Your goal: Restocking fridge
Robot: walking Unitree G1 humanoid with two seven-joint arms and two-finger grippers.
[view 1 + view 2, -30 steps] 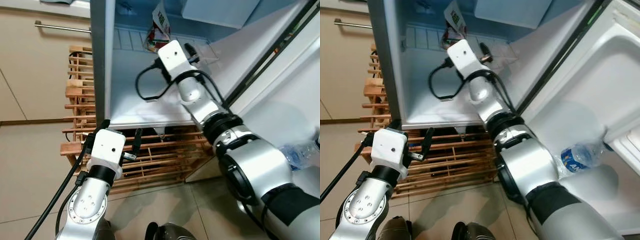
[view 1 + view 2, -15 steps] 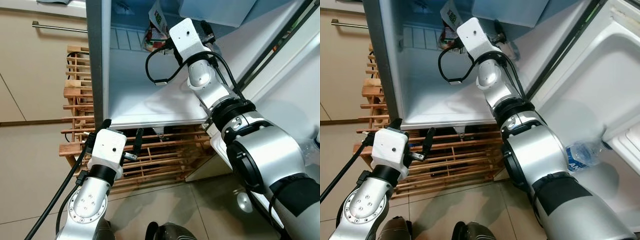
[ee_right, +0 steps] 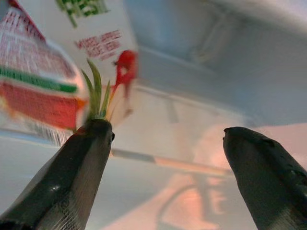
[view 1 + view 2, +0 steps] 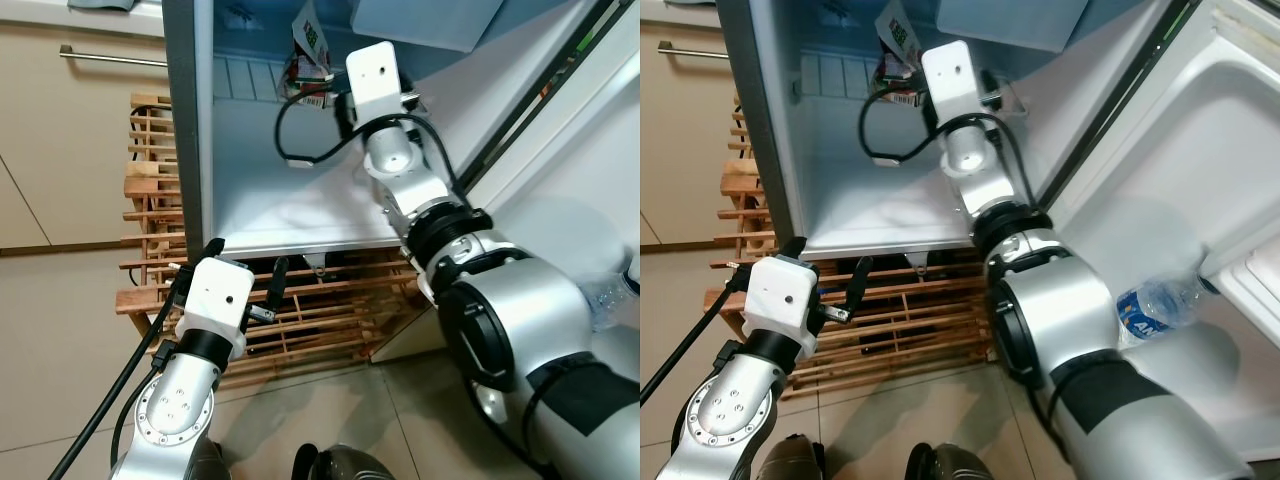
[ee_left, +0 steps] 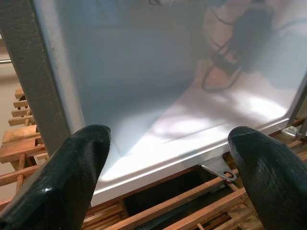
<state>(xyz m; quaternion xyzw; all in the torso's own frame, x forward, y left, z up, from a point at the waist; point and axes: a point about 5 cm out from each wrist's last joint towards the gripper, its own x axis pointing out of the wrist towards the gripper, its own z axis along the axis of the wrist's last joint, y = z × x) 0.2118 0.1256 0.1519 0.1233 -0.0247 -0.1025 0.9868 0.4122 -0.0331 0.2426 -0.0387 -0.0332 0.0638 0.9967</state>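
The fridge point(image 4: 300, 210) stands open with a bare white floor. At its back leans a white packet point(image 4: 310, 55) printed in red and green. My right arm reaches deep inside, and my right gripper point(image 3: 168, 132) is open right beside the packet point(image 3: 53, 72), nothing between its fingers point(image 3: 81, 167). Down in front of the fridge's lower edge my left gripper point(image 4: 247, 252) is open and empty. A water bottle point(image 4: 1155, 308) with a blue label lies in the door shelf on the right.
A wooden slatted rack point(image 4: 150, 180) sits under and left of the fridge. A beige cabinet with a bar handle point(image 4: 100, 55) is at far left. The open fridge door point(image 4: 1180, 180) is at right. A pale drawer point(image 4: 420, 20) hangs at the fridge's top.
My right arm has pushed further up into the fridge and its wrist has turned right, away from the packet. The left arm has stayed put.
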